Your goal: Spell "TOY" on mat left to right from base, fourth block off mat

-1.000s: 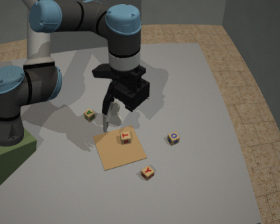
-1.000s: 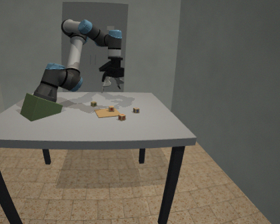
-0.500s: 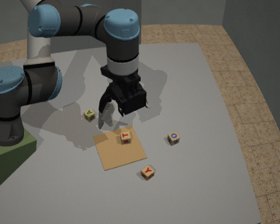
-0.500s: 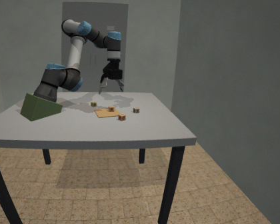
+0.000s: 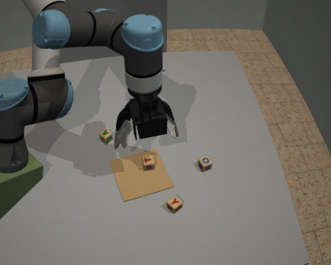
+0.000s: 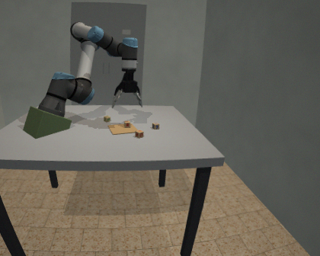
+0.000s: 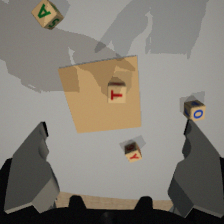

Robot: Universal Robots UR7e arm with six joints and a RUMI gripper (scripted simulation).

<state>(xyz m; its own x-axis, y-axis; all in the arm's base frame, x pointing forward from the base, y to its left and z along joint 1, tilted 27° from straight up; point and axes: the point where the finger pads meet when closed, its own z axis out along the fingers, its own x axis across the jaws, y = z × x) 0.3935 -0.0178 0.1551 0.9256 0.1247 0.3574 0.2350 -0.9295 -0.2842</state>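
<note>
Top view shows the arm bent over the matte grey counter (image 5: pixel 233 221) (image 6: pixel 104 152), its black metal jaws (image 5: pixel 147 138) (image 6: pixel 127 104) pointing down, wide open and holding nothing. A pale wooden cube with a red T (image 5: pixel 148 162) (image 6: pixel 127 124) (image 7: pixel 117 93) sits on the thin, flat tan mat (image 5: pixel 135 185) (image 6: pixel 120 130) (image 7: pixel 92 107). Wooden cubes with a red Y (image 5: pixel 174 204) (image 6: pixel 139 134) (image 7: pixel 133 152), blue O (image 5: pixel 205 163) (image 6: pixel 155 126) (image 7: pixel 195 110) and green A (image 5: pixel 105 136) (image 6: pixel 107 119) (image 7: pixel 47 14) lie off it.

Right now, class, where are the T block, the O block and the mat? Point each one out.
T block (image 5: pixel 148 162) (image 6: pixel 127 124) (image 7: pixel 116 94): top, exterior, wrist; lettered body.
O block (image 5: pixel 205 163) (image 6: pixel 155 126) (image 7: pixel 195 110): same views; body.
Mat (image 5: pixel 136 183) (image 6: pixel 120 130) (image 7: pixel 90 105): same views; bare surface.
</note>
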